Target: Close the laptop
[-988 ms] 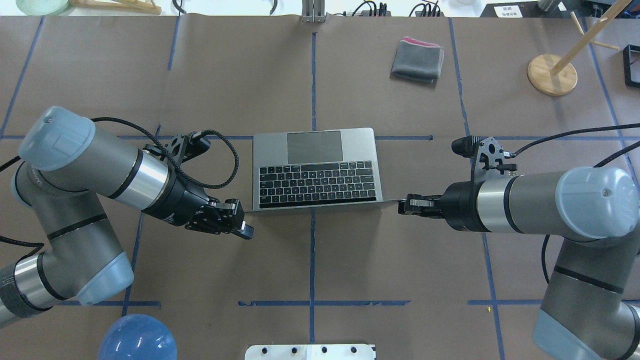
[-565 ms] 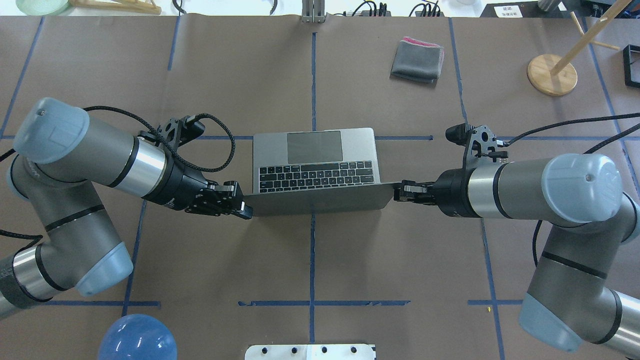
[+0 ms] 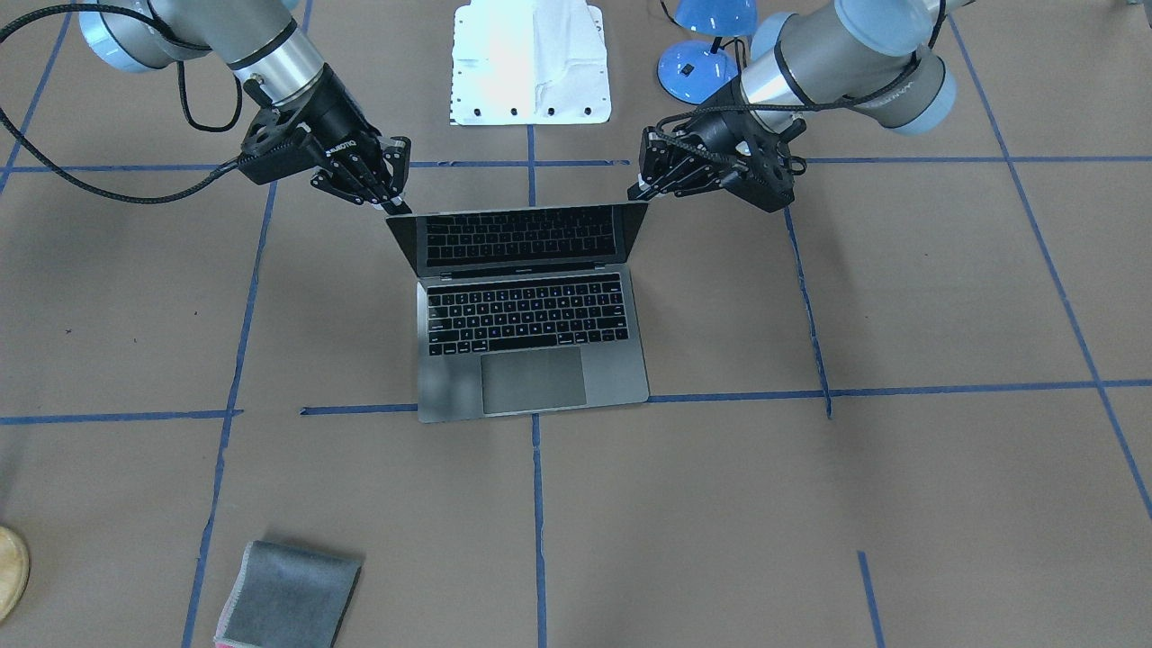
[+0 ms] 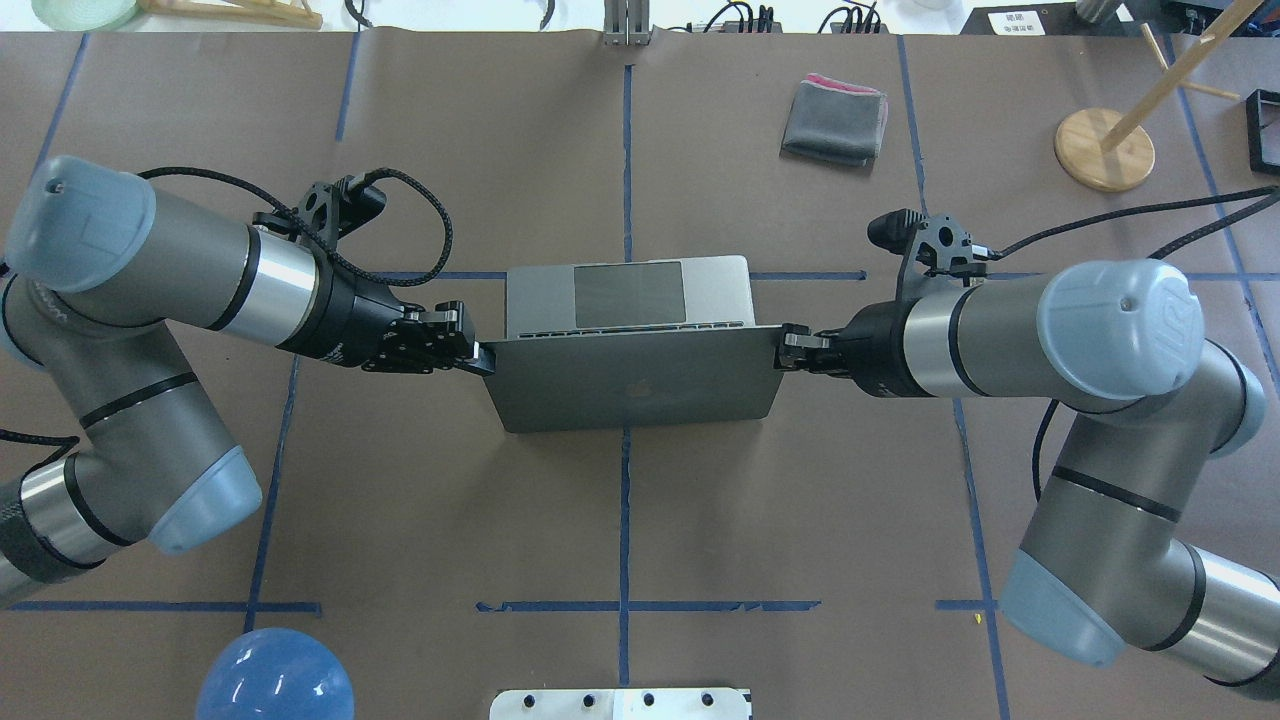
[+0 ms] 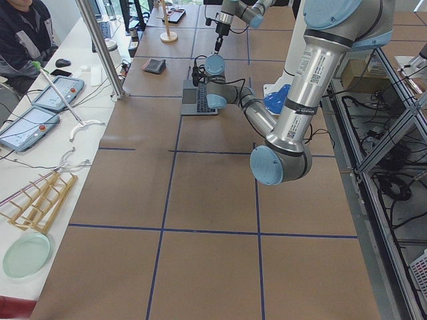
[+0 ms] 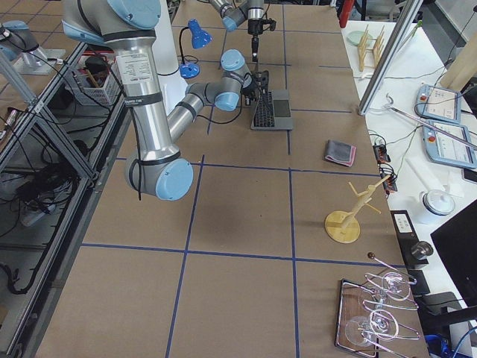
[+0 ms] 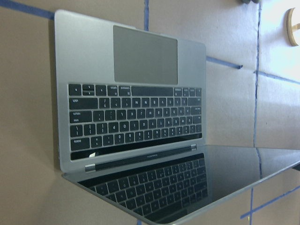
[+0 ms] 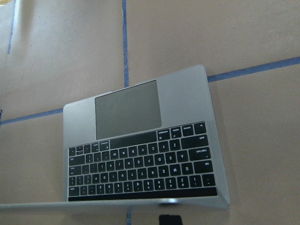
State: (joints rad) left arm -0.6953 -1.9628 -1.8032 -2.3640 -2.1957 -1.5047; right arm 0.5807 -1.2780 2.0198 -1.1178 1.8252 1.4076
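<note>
The laptop (image 4: 630,385) sits in the middle of the overhead frame on the brown counter (image 4: 800,520). Its lid is tilted forward over the keyboard and half shut, with the trackpad end uncovered. The left gripper (image 4: 481,357) has its fingers drawn narrow and its tip against the lid's left corner. The right gripper (image 4: 787,347), equally narrow, touches the right corner. A folded cloth (image 4: 835,122) lies well apart at upper right.
</note>
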